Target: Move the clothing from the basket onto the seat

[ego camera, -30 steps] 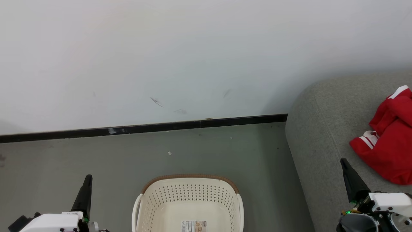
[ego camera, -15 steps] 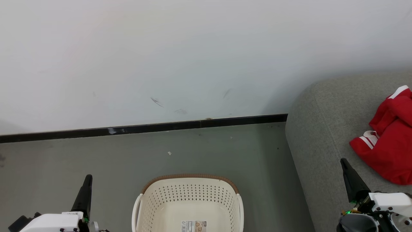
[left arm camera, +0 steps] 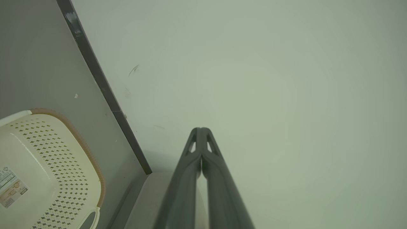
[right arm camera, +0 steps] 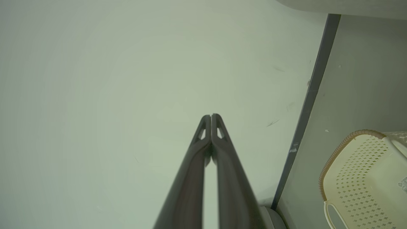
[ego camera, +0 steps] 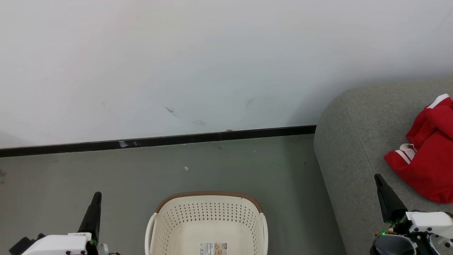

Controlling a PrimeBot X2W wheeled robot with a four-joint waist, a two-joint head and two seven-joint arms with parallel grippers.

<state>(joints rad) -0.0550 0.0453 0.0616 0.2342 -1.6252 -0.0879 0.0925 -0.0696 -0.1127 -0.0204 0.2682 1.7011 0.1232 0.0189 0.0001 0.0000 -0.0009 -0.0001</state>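
The red clothing [ego camera: 430,156] with white trim lies crumpled on the grey seat [ego camera: 357,141] at the right edge of the head view. The cream basket [ego camera: 207,225] stands on the floor at the bottom centre, holding nothing but the sticker on its bottom; it also shows as basket [left arm camera: 47,171] and basket [right arm camera: 362,178]. My left gripper [ego camera: 96,195] is shut at the lower left, left of the basket. My right gripper [ego camera: 378,177] is shut at the lower right, over the seat's front and left of the clothing. Both wrist views show shut tips, left gripper [left arm camera: 200,129] and right gripper [right arm camera: 210,116], against the wall.
A white wall [ego camera: 212,63] with a black baseboard [ego camera: 159,141] runs behind the basket. Grey-green floor [ego camera: 106,170] lies between the wall, the basket and the seat's rounded corner.
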